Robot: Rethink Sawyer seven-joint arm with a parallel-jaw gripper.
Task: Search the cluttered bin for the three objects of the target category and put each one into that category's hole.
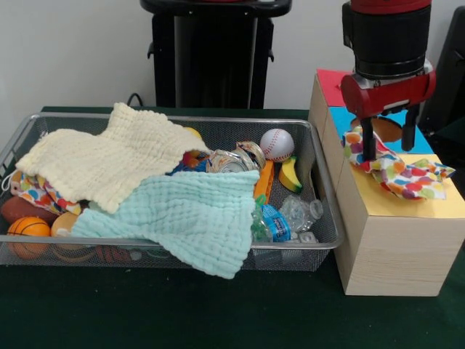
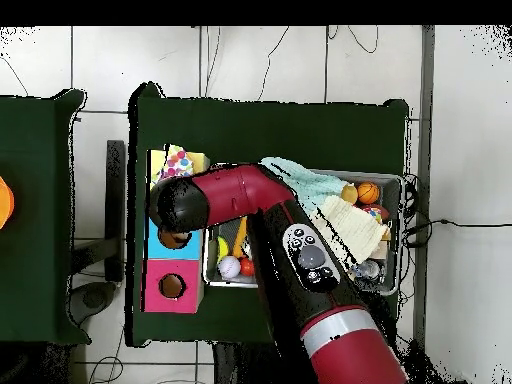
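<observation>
Bench (image 1: 145, 313) under dark green cloth carries one wire-mesh bin (image 1: 320, 182) across the left and centre of the front view, and a row of three wood boxes at the right: one yellow-faced box (image 1: 407, 240) nearest the camera, one blue-faced box (image 1: 338, 120) behind it, one red-faced box (image 1: 330, 83) farthest back. In the overhead view the blue box's hole (image 2: 172, 239) and the red box's hole (image 2: 171, 286) show as dark rounds; the yellow box's hole is covered by fabric.

Inside the bin lie two waffle cloths: one cream cloth (image 1: 109, 156) at upper left and one mint-green cloth (image 1: 189, 214) draped over the front rim. Two dotted fabric pieces can be counted: one in the bin (image 1: 36, 190) at the left edge, partly under the cream cloth, and one (image 1: 396, 171) on the yellow face at the right. Smaller clutter includes one baseball (image 1: 277, 144), one toy basketball (image 1: 29, 233), one banana toy (image 1: 292, 174), one crumpled water bottle (image 1: 283, 218) and one metal can (image 1: 229, 163).

Red gripper (image 1: 389, 142) hangs at upper right, over the yellow box. Its jaws stand fairly wide, with the left-hand finger (image 1: 368, 142) pressed into the dotted piece, which spreads below and to the right of it.
</observation>
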